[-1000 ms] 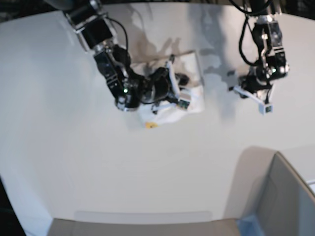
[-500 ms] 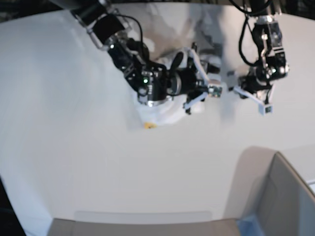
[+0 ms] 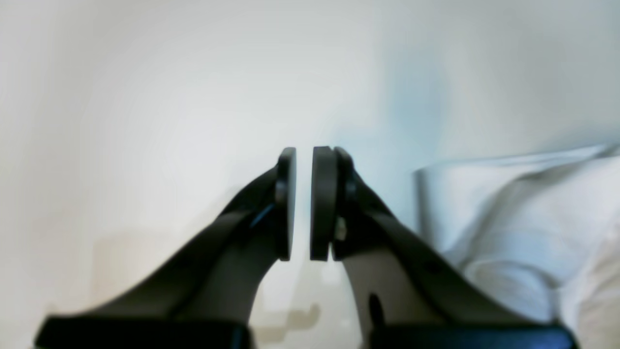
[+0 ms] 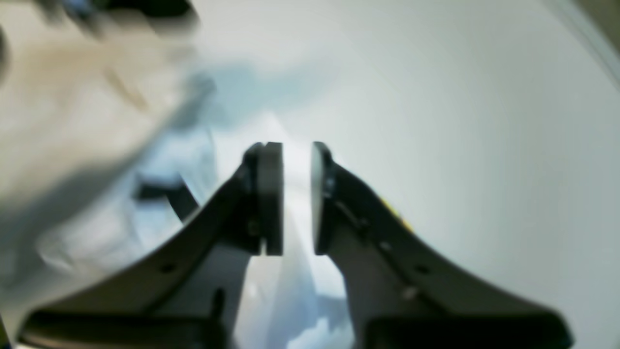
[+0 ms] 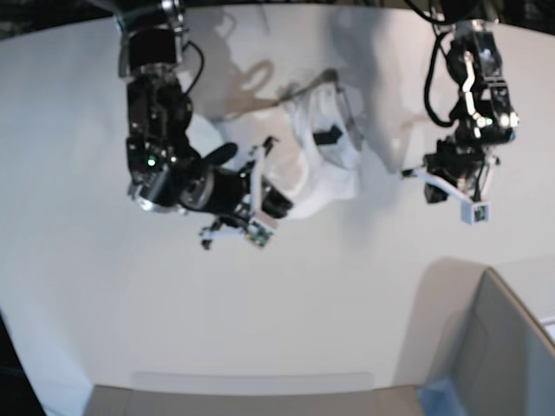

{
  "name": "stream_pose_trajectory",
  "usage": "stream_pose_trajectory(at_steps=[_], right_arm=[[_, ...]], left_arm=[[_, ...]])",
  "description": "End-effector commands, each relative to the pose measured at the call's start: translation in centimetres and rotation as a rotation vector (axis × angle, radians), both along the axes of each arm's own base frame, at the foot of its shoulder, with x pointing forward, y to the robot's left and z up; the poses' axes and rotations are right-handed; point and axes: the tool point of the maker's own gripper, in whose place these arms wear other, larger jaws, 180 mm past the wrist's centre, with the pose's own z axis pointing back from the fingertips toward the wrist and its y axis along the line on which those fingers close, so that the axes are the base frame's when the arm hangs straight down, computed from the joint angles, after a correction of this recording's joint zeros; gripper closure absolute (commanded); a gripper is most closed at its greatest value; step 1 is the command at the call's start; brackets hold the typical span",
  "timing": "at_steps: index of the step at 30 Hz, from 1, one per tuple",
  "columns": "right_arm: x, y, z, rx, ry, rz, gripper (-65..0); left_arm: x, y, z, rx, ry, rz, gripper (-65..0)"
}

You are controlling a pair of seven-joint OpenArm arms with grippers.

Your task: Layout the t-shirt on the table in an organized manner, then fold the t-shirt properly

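Observation:
The white t-shirt (image 5: 323, 165) lies bunched on the white table (image 5: 260, 303) at the upper middle, its small black tag (image 5: 328, 136) showing. My right gripper (image 5: 279, 204) is at the shirt's lower left edge. In the right wrist view it (image 4: 296, 198) is closing on a fold of white cloth (image 4: 295, 271), with the tag (image 4: 164, 194) to its left, blurred. My left gripper (image 5: 434, 191) hovers to the right of the shirt, apart from it. In the left wrist view it (image 3: 300, 203) is shut and empty, with the shirt (image 3: 523, 218) at its right.
A grey box corner (image 5: 503, 347) stands at the bottom right of the base view. A pale strip (image 5: 251, 381) runs along the table's front edge. The table's curved far edge (image 5: 286, 7) is behind both arms.
The arm with the right wrist camera has swung back left and up from over the shirt's right side. The shirt has shifted and its black tag now shows. The other arm rose slightly.

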Motion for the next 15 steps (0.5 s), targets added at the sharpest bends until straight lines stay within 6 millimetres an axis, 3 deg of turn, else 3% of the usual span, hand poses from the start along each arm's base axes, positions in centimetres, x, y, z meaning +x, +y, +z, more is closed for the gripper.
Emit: stream_pose_trajectory(at_steps=[1, 5, 7, 9, 12, 15], right_arm=[[0.1, -0.2, 0.8, 0.035, -0.025, 0.001, -2.6], [-1.2, -2.9, -2.3, -0.001, 0.060, -0.056, 0.0], [-1.8, -3.3, -3.6, -0.011, 0.102, -0.058, 0.0], [-2.4, -3.4, -4.6, -0.014, 0.136, -0.059, 0.0], [-2.8, -3.5, -5.8, -0.020, 0.177, -0.062, 0.0], [-3.2, -3.6, -7.7, -0.019, 0.242, -0.068, 0.0]], left_arm=[[0.8, -1.6, 1.4, 0.000, -0.047, -0.049, -4.5], [0.2, -7.7, 0.9, -0.014, -0.034, -0.231, -4.4], [-0.6, -10.9, 0.2, -0.024, -0.011, -0.324, -4.3], [-1.1, -12.8, 0.0, -0.036, -0.010, -0.378, -3.4], [-0.8, -14.0, 0.6, -0.048, -0.060, -0.399, -1.3], [-0.7, -13.8, 0.8, -0.050, -0.077, -0.389, -1.2]])
